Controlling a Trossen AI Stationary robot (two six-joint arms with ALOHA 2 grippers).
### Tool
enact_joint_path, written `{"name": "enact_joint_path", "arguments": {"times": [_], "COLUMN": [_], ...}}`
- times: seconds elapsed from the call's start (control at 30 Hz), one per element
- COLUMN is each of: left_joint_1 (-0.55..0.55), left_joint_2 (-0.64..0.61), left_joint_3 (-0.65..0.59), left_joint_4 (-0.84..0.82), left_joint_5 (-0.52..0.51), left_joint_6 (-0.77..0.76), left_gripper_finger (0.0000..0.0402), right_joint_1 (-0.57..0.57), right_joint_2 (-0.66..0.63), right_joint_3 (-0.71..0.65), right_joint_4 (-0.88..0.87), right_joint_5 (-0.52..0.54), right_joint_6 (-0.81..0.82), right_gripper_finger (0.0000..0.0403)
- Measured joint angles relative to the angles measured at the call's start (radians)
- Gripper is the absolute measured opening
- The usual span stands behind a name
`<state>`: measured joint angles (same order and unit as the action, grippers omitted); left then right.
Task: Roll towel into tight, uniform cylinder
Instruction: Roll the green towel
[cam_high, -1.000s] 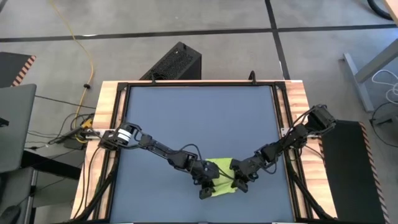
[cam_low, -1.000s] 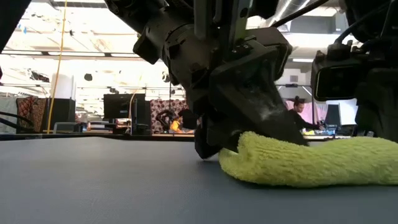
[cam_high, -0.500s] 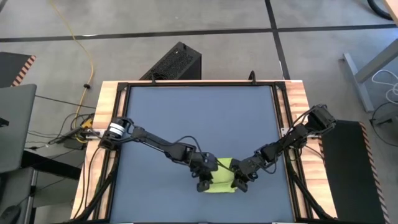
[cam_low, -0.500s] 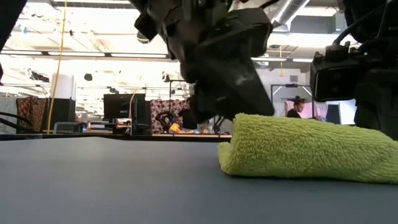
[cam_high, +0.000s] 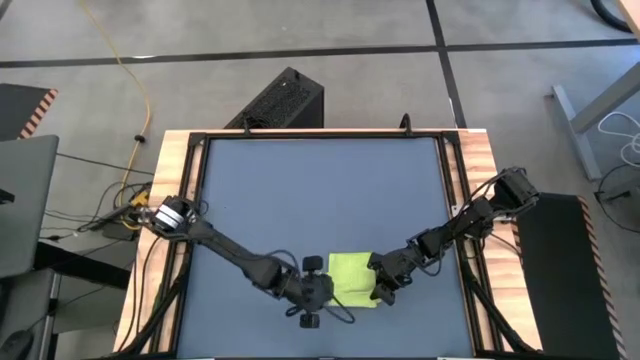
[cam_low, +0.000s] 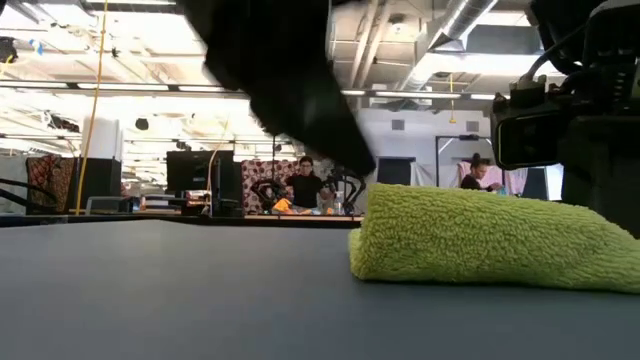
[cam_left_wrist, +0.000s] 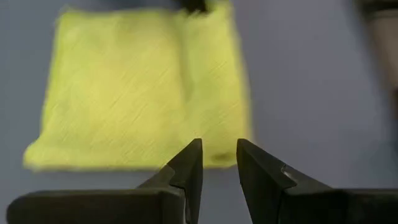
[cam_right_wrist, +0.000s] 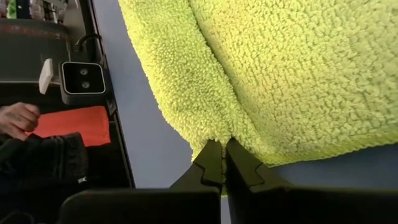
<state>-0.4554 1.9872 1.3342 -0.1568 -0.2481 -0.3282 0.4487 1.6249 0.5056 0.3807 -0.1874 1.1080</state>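
The lime towel (cam_high: 349, 278) lies folded on the dark blue-grey mat (cam_high: 320, 190), near the table's near edge; in the low view (cam_low: 480, 235) it rests flat on its underside as a thick pad. My left gripper (cam_left_wrist: 219, 155) is just left of the towel, pointing at it, fingers a little apart and empty; it also shows in the high view (cam_high: 322, 290). My right gripper (cam_right_wrist: 221, 152) is shut on the towel's right edge, as the high view also shows (cam_high: 380, 288). My right gripper pinches the towel's right edge (cam_right_wrist: 219, 132) between its two fingertips, at a crease where layers meet. The fingers come low from the table's right. The towel lies on the mat, slack.
The mat is framed by black rails and wooden table edges (cam_high: 172, 200). A black box (cam_high: 283, 100) stands on the floor beyond the far edge. In the low view, people and desks show in the room behind (cam_low: 300, 185).
My left gripper has let go of the towel's left end, risen and drawn back toward the table's left and near edge, turning to point at the towel. The towel's left end has settled flat on the mat. My right gripper has stayed on the right edge.
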Motion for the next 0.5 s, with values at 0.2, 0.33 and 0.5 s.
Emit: {"name": "enact_joint_path", "arguments": {"times": [0.2,0.33,0.5], "left_joint_1": [-0.010,-0.013,-0.011], "left_joint_2": [0.023,0.027,0.041], "left_joint_3": [0.000,0.000,0.001], "left_joint_4": [0.115,0.118,0.173], "left_joint_5": [-0.048,-0.020,0.008], "left_joint_6": [0.038,0.063,0.146], "left_gripper_finger": [0.0099,0.0122,0.0167], "right_joint_1": [-0.002,-0.002,-0.002], "right_joint_2": [0.000,0.000,0.000], "right_joint_3": [0.000,0.000,0.000], "right_joint_4": [0.001,-0.004,-0.002], "right_joint_5": [-0.001,-0.001,0.000], "right_joint_6": [-0.004,-0.004,-0.005], "right_gripper_finger": [0.0020,0.0020,0.0020]}}
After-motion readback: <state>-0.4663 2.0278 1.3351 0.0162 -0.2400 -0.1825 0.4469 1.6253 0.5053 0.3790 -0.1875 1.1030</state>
